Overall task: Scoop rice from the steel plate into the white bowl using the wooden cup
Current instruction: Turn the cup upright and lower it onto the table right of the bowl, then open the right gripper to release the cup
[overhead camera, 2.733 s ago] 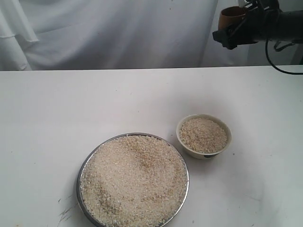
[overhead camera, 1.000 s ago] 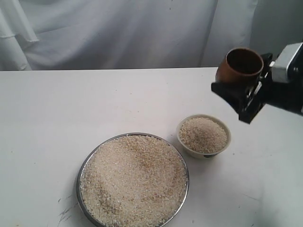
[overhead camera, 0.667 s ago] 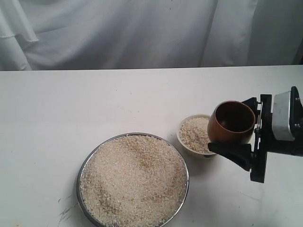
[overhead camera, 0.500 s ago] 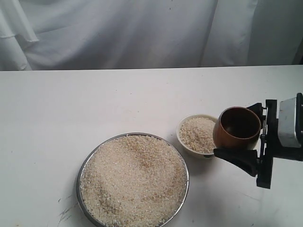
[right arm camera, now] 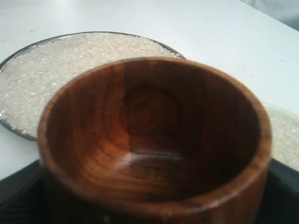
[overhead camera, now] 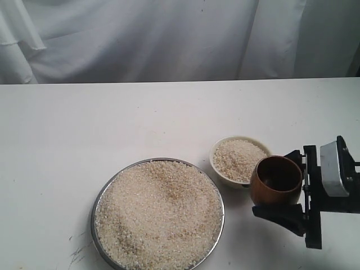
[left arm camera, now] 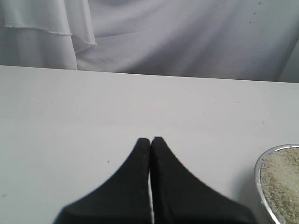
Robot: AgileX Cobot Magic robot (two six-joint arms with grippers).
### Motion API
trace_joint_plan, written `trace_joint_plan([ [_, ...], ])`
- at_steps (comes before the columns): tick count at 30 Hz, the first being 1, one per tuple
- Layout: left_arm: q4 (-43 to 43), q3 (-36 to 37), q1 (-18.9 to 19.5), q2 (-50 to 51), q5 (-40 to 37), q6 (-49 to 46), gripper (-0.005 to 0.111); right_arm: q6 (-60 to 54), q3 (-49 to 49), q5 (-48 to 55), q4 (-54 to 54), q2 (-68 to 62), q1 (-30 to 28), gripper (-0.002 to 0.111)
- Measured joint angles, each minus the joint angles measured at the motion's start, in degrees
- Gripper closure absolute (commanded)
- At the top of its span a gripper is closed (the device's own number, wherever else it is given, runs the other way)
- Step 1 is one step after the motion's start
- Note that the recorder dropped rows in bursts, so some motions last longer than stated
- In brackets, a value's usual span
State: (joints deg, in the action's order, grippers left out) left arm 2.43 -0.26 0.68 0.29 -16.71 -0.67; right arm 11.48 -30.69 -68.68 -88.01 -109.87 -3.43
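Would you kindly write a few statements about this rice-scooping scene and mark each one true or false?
1. The wooden cup is empty inside. True.
2. The right end effector grips the wooden cup. True.
3. The white bowl holds no rice. False: the white bowl is well filled with rice.
4. The left end effector is wide open. False: its fingers are pressed together and hold nothing.
5. The wooden cup is over the steel plate. False: it is off to the steel plate's side, next to the white bowl.
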Motion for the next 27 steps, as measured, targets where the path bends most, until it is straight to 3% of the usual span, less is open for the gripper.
trace_joint_plan([
  [14,0.0,0.0,0.0,0.0,0.0,0.0,0.107,-11.8,1.1,-0.1,-6.9,-8.1,-4.3,0.108],
  [22,0.0,0.0,0.0,0.0,0.0,0.0,0.107,-10.6,-3.2,-0.2,-9.2,-15.8,-4.5,0.108],
  [24,0.0,0.0,0.0,0.0,0.0,0.0,0.107,-9.1,-3.4,-0.3,-9.0,-15.9,-4.5,0.105],
  [27,0.0,0.0,0.0,0.0,0.0,0.0,0.107,-7.6,-3.4,-0.3,-9.0,-15.9,-4.5,0.087],
])
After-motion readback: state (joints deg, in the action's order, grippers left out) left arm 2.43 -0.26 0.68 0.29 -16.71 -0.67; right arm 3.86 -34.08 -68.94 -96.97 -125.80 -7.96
